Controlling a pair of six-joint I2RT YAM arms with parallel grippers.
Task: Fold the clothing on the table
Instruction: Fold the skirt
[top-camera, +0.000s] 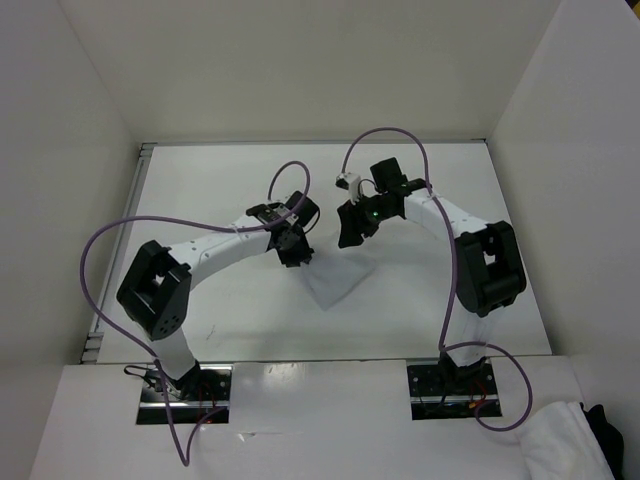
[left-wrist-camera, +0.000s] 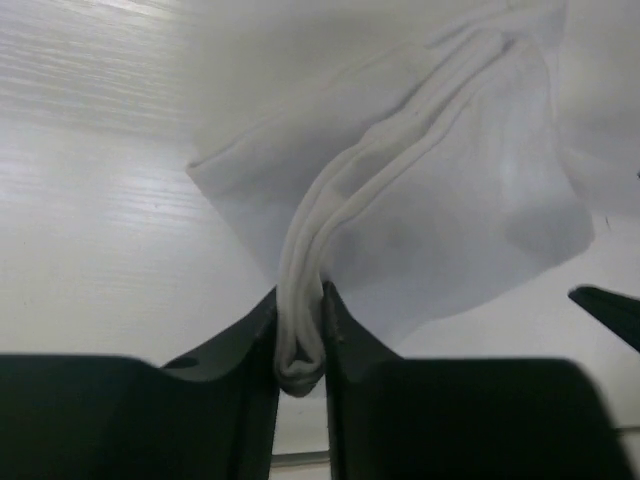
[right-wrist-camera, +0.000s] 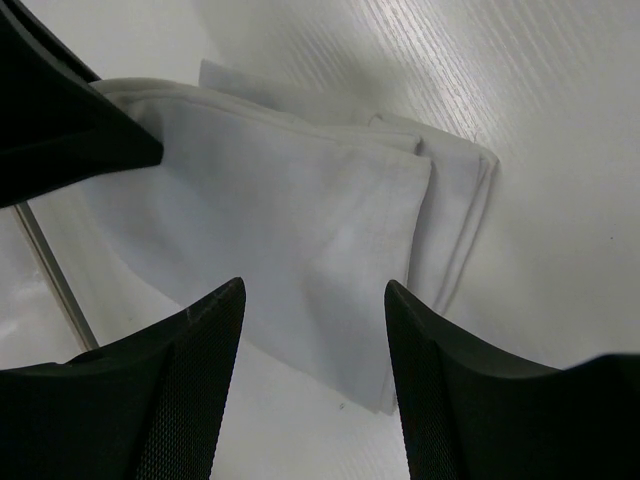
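The clothing (top-camera: 335, 280) lies near the middle of the worktop (top-camera: 200, 180), between the two arms, as a thin white folded piece with one corner pointing toward the near edge. The left arm (top-camera: 215, 255) reaches in from the left, and the left jaws are at the upper left side of the cloth. In the left wrist view they are closed on a bunched ridge of the clothing (left-wrist-camera: 430, 180); the ridge runs up from between them as several narrow folds, while the rest of the fabric spreads flat on the worktop (left-wrist-camera: 100, 200). The right arm (top-camera: 450, 215) bends in from the right, and the right jaws stand open over the far end of the cloth and hold nothing. Between them, the right wrist view shows the clothing (right-wrist-camera: 300, 220) in flat layers with stepped edges, resting on the worktop (right-wrist-camera: 540, 150). A purple cable (top-camera: 100, 250) loops beside the left arm.
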